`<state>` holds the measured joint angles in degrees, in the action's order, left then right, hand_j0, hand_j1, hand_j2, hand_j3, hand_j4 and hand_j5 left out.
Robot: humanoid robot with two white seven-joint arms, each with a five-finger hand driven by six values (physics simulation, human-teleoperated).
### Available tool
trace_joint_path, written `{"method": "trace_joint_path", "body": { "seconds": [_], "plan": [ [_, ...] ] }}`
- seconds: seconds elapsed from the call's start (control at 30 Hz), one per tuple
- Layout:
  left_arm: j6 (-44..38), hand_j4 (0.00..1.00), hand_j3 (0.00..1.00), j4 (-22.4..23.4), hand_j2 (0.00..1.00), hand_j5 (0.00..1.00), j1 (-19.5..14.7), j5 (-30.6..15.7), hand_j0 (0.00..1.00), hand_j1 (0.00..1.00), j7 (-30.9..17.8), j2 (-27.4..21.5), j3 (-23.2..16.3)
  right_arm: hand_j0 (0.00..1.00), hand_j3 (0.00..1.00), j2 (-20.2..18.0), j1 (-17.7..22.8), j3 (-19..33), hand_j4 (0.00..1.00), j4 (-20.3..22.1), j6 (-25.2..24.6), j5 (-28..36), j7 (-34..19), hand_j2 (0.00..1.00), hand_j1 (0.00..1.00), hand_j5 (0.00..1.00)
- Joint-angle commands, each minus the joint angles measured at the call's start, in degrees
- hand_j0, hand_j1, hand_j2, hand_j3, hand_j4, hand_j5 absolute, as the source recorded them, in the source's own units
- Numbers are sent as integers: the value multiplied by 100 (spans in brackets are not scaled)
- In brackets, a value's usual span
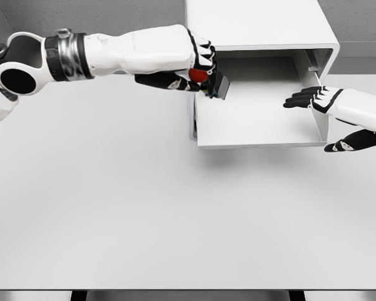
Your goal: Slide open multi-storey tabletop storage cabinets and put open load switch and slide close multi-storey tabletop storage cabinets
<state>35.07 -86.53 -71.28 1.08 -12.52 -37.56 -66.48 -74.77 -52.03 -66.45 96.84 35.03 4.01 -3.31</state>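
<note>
A white tabletop storage cabinet (263, 25) stands at the back of the table, its drawer (257, 138) pulled out toward me with a bare floor. My left hand (203, 75) reaches in from the left and hovers over the drawer's left edge, fingers shut on the load switch (214, 84), a dark block with a red part. My right hand (310, 100) comes in from the right, fingers spread flat over the drawer's right side wall, thumb hanging outside it.
The white table (144, 213) stretches wide in front of the drawer. Its front edge runs along the bottom of the view. The cabinet's top shell overhangs the back of the drawer.
</note>
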Motion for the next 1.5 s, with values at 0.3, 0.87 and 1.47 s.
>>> {"method": "trace_joint_path", "body": {
  "seconds": [0.3,0.87,1.47],
  "plan": [
    [-7,42,42,585,42,42,-97,261,42,42,-5,697,-357,100,100,32,0,9,100,1,-3,39,6,100,100,100],
    [-7,43,43,1446,43,43,-685,464,43,43,-5,1497,-1183,100,100,68,9,9,100,1,-3,39,-3,100,100,100],
    [-7,66,66,1982,66,66,-993,472,66,66,-13,1770,-1500,100,100,68,9,0,100,1,-3,39,6,100,100,100]
  ]
}}
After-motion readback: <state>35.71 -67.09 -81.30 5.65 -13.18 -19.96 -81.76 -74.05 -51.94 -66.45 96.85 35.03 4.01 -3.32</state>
